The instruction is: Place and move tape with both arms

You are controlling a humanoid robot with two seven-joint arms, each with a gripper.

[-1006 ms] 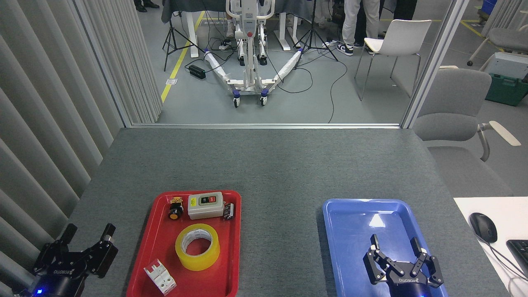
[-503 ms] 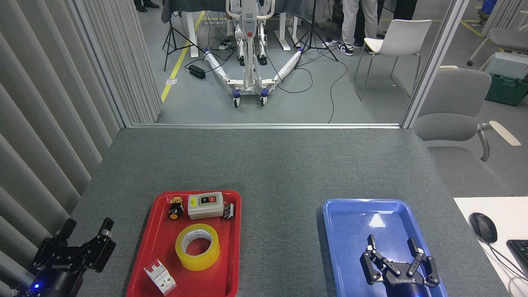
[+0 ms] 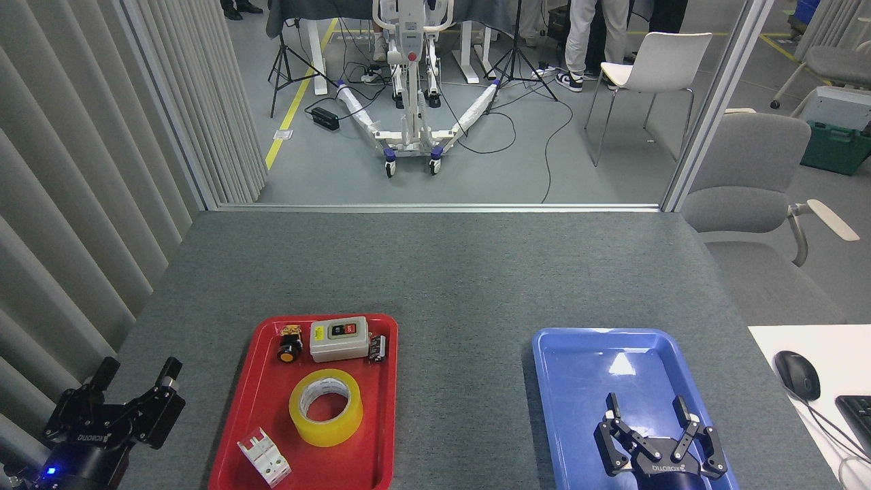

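The yellow tape (image 3: 326,407) lies flat in the red tray (image 3: 250,425), white core showing, near the tray's middle. My left gripper (image 3: 138,371) hovers at the table's left edge, well left of the tray, fingers spread and open with nothing between them. Over the near part of the blue tray (image 3: 578,381) my right gripper (image 3: 646,405) is open too, holding nothing. Both are far from the tape.
The red tray also holds a grey switch box (image 3: 339,338), a black and yellow push button (image 3: 289,346), a small dark part (image 3: 378,347) and a white clip (image 3: 264,458). A mouse (image 3: 797,374) and keyboard sit on a white desk at right. Slatted panels wall the left.
My left gripper has barely moved, slightly left and up, a little higher in the view. My right gripper has pulled back slightly toward me. The tape has not moved.
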